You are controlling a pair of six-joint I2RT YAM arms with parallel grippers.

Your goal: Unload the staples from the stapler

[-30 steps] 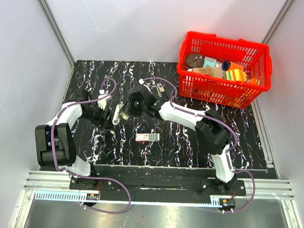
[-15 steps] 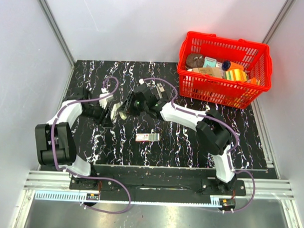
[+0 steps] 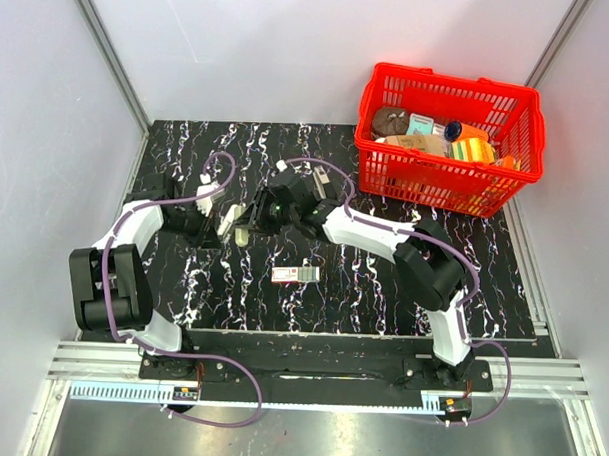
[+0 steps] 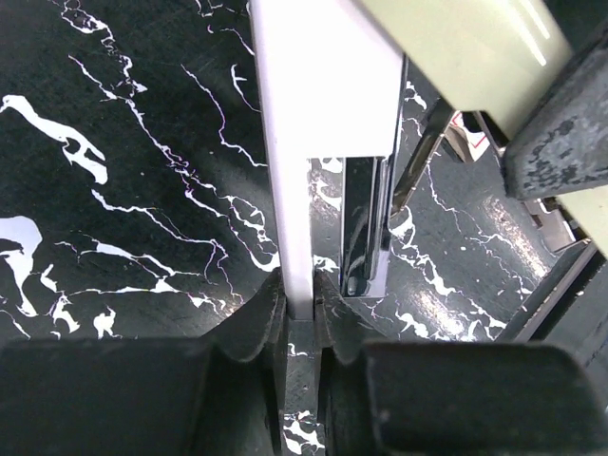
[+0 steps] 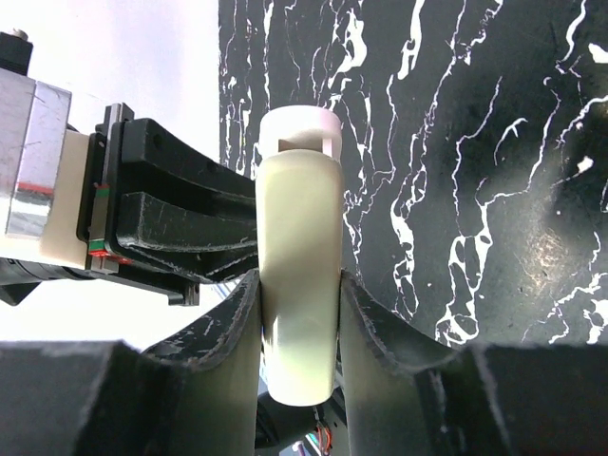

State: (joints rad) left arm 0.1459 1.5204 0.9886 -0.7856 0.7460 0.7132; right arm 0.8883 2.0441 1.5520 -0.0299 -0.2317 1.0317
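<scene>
The top view is bright and even, with soft light from above and only faint shadows on the black table (image 3: 362,290). The white walls (image 3: 291,47) look pale, and the red basket (image 3: 427,172) is sharp. In the left wrist view the stapler (image 4: 323,114) is very near and blurry, and a shiny patch of light sits on the table. In the right wrist view the wall is washed out white, and another shiny spot glows on the table.

Left gripper (image 3: 225,223) and right gripper (image 3: 251,222) (both clamped) sit side by side.
</scene>
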